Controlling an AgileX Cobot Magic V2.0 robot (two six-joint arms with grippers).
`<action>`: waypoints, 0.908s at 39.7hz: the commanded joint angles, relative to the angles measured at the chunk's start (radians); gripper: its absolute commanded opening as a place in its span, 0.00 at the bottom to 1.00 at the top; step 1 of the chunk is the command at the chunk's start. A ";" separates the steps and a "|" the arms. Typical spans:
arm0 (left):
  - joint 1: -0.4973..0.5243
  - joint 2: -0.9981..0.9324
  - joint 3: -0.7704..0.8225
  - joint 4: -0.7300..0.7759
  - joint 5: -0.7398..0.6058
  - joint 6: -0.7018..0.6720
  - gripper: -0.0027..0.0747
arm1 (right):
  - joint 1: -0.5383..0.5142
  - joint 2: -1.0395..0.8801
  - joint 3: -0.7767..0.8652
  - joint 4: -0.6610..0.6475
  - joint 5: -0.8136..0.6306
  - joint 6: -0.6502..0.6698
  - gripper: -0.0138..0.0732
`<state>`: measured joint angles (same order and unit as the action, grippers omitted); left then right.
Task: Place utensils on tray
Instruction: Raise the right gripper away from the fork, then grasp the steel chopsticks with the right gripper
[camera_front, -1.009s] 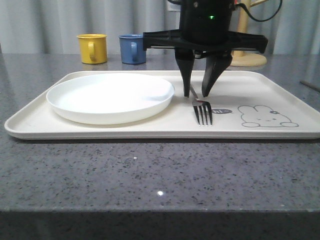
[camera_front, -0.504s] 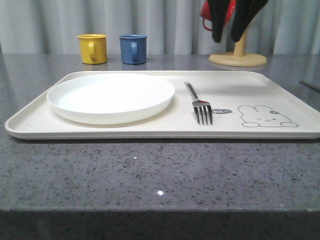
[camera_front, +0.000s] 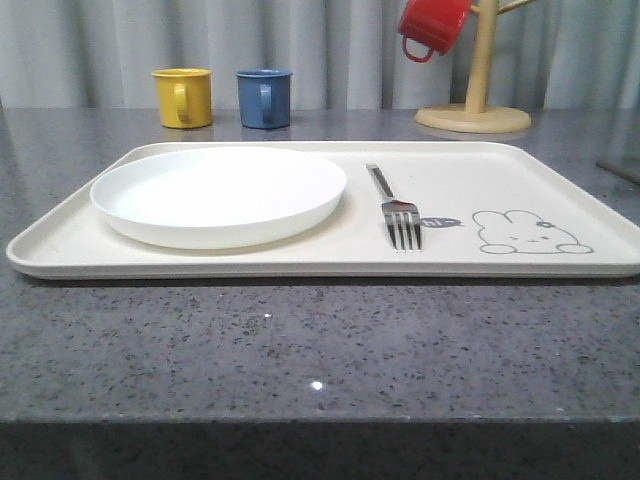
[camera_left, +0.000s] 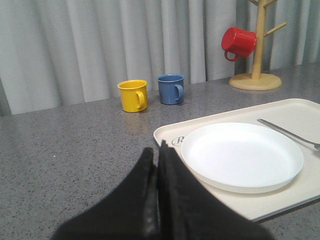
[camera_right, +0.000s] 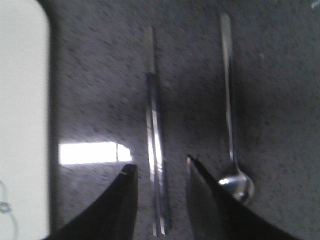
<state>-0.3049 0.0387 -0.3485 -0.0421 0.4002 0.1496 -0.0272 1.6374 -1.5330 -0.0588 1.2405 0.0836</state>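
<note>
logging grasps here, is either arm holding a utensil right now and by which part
Nothing is held. The left gripper is shut on nothing. The right gripper is open, its fingers well above the chopsticks on the counter.

You are looking at a cream tray (camera_front: 560, 175) with rounded corners and a low rim, lying flat on the grey speckled counter (camera_front: 300, 350); a grey rabbit drawing is showing near its right front. The round white plate (camera_front: 218, 192) is sitting flat and empty on the tray's left half. Just beside it to the right, apart from its edge, the steel fork (camera_front: 394, 208) is lying flat with tines pointing toward the front edge and handle angling back. Off the tray, the flat steel chopsticks (camera_right: 154, 150) are lying together, side by side on the counter, and the steel spoon (camera_right: 231, 115) is lying alongside them, a little apart.
</note>
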 joint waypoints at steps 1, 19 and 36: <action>0.001 0.012 -0.026 -0.011 -0.078 -0.007 0.01 | -0.028 -0.047 0.064 0.000 -0.022 -0.056 0.48; 0.001 0.012 -0.026 -0.011 -0.078 -0.007 0.01 | -0.031 0.004 0.184 0.016 -0.139 -0.084 0.53; 0.014 0.012 -0.026 -0.011 -0.078 -0.007 0.01 | -0.023 0.032 0.184 0.050 -0.169 -0.090 0.54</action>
<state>-0.2930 0.0387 -0.3485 -0.0421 0.4002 0.1496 -0.0521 1.7066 -1.3292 -0.0100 1.0905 0.0078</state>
